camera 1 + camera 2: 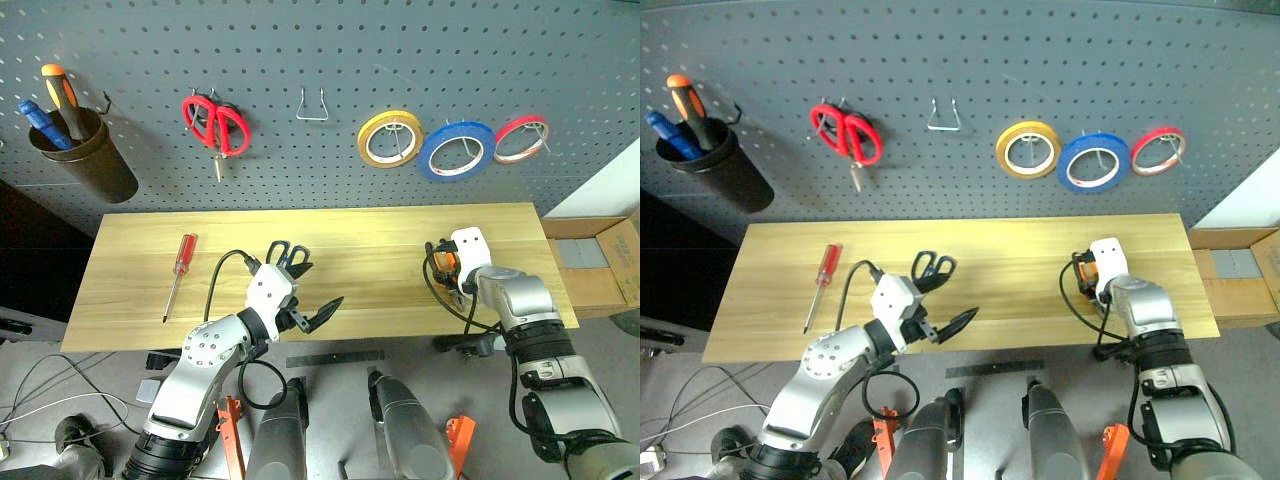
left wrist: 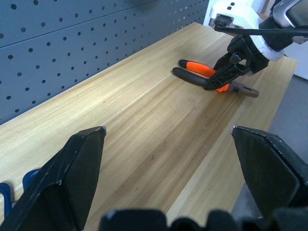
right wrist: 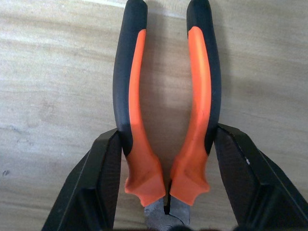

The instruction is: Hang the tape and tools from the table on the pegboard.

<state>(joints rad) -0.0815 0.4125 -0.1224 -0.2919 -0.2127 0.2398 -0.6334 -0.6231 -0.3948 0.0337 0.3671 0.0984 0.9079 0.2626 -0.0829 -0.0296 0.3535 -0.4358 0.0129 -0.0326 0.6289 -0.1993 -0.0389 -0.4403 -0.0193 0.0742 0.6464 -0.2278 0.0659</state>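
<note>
The orange-and-black pliers lie flat on the table near its right end. My right gripper points down at them, one finger against the outside of each handle, shut on the pliers. Near the table's front edge my left gripper stands wide open and empty. The dark-handled scissors lie just behind it. Further left on the table is the red-handled screwdriver. On a hook of the pegboard hangs the blue tape.
On the pegboard hang red scissors, a bare wire hook, a yellow roll and a red roll. A dark cup with tool handles hangs far left. A cardboard box stands past the table's right end.
</note>
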